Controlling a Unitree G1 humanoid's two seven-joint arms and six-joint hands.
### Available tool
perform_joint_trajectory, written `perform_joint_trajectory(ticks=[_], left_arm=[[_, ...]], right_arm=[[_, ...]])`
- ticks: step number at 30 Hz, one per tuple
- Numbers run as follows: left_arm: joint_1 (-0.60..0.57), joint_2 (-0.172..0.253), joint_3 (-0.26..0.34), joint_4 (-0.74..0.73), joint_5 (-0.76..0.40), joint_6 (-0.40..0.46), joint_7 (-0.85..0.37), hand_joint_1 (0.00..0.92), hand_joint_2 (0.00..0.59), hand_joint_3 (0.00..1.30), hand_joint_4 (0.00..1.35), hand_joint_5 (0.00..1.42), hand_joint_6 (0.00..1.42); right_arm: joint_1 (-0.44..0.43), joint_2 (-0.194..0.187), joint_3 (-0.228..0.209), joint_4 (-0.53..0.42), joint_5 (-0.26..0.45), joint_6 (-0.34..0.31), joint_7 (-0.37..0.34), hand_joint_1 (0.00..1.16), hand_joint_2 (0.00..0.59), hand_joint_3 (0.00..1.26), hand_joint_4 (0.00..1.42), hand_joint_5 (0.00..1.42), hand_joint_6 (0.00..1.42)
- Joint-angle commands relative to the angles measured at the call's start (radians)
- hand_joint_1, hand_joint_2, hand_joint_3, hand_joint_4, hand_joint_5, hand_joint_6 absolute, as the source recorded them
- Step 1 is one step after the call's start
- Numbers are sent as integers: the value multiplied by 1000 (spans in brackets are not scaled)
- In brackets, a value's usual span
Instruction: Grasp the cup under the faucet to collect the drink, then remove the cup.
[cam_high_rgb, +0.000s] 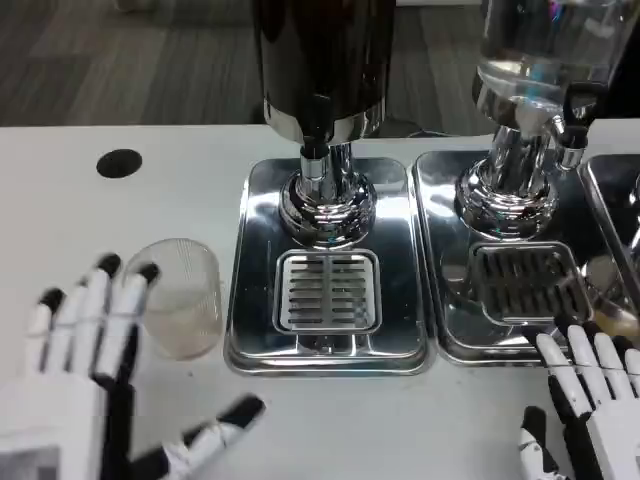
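Clear plastic is what makes this job delicate: in the head view the cup (185, 297) stands upright on the white table (60, 210), left of the steel drip tray (330, 270) and well short of the dark dispenser's faucet (316, 150). The left hand (95, 360) hovers just beside it, fingers spread and thumb swung out toward the tray, holding nothing; its fingertips (108, 268) overlap the cup's near-left wall, though whether they touch cannot be told. The right hand (590, 400) waits at the lower right corner, fingers apart and empty, close to the front edge of a second tray (440, 330) under a clear-tank dispenser (545, 50). Several things could go wrong from here. The cup looks light and thin-walled, so a closing hand that meets one side first would likely push it over or skid it away rather than grip it. Too hard a squeeze could buckle the wall. Carrying it across, its base could catch the tray's raised rim. If it ends up off-centre on the grate (328, 291), the drink would probably miss it and splash into the tray.
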Motion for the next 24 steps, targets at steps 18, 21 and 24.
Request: perform_joint_trajectory(ticks=[18, 21, 24], left_arm=[[-338, 41, 120, 173, -155, 185, -481, 0, 17, 0, 0, 15, 32], [-371, 37, 116, 202, -167, 185, -494, 0, 7, 0, 0, 7, 30], [-403, 30, 115, 234, -186, 181, -501, 0, 5, 0, 0, 7, 29]], right_arm=[[-12, 6, 8, 34, 27, -18, 10, 139, 555, 114, 0, 0, 23], [-11, 6, 7, 39, 31, -21, 9, 139, 555, 114, 0, 0, 27], [-10, 7, 6, 44, 35, -25, 7, 139, 555, 114, 0, 0, 29]])
